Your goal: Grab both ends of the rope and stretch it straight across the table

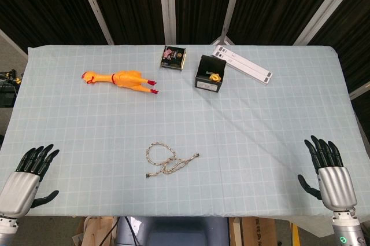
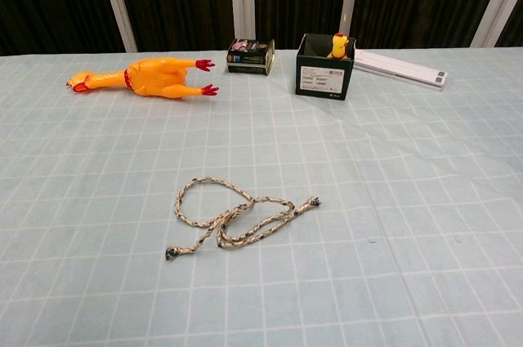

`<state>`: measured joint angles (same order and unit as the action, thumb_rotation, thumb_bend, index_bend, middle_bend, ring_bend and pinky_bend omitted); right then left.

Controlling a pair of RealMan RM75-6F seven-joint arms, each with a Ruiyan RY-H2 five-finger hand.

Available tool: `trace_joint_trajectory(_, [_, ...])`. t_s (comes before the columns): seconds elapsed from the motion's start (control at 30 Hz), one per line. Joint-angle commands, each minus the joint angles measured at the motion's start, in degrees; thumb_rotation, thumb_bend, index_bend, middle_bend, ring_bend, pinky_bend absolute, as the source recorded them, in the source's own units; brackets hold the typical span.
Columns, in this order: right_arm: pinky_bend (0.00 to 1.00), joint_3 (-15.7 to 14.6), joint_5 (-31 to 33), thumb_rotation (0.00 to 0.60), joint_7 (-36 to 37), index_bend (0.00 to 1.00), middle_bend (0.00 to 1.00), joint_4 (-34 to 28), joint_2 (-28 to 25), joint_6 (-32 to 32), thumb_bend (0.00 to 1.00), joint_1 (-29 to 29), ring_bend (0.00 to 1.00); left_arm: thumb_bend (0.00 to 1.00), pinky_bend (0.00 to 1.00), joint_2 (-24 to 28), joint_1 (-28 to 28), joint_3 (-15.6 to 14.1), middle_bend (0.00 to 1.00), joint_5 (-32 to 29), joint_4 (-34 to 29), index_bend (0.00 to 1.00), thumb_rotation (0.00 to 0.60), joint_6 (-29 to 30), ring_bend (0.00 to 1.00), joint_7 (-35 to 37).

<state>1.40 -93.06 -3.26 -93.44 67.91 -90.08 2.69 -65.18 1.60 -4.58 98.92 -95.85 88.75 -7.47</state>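
Left hand point(image 1: 26, 177) at the near left corner of the bench point(image 1: 277, 113), fingers point(image 1: 41, 154) spread wide, holding nothing, well apart from the rope. Rubber chicken point(image 1: 119, 79) toward the far left, lying on its side, head to the left edge, red feet to the right. Rope point(image 1: 168, 160) near the middle of the near edge, loosely coiled and doubled over itself, long axis slanting from a knotted end at near left point(image 2: 171, 253) up to a frayed end at far right point(image 2: 312, 201), with a loop bulging toward the far left. Small dark tin point(image 1: 173, 58) at the far edge, centre. Black open box point(image 1: 210, 73) just right of it, a small yellow figure inside. White flat strip point(image 1: 245, 65) beyond, angled from the far edge toward the near right. Right hand point(image 1: 329, 173) at the near right corner, fingers point(image 1: 321, 150) extended and parted, empty.
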Motion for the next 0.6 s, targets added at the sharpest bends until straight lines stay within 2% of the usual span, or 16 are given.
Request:
trace_joint_trajectory(0.03, [0.0, -0.1, -0.1, 0.6, 0.1, 0.0, 0.0, -0.1, 0.0, 0.2, 0.31, 0.1, 0.0, 0.03, 0.0, 0.0, 0.0, 0.0, 0.0, -0.1, 0.0, 0.02, 0.6, -0.1, 0.0, 0.1])
trace_joint_trajectory(0.6, [0.0, -1.7, -2.3, 0.6, -0.2, 0.0, 0.0, -0.6, -0.2, 2.3, 0.31, 0.9, 0.0, 0.03, 0.0, 0.5, -0.3, -0.2, 0.0, -0.4, -0.2, 0.01, 0.6, 0.2, 0.0, 0.9])
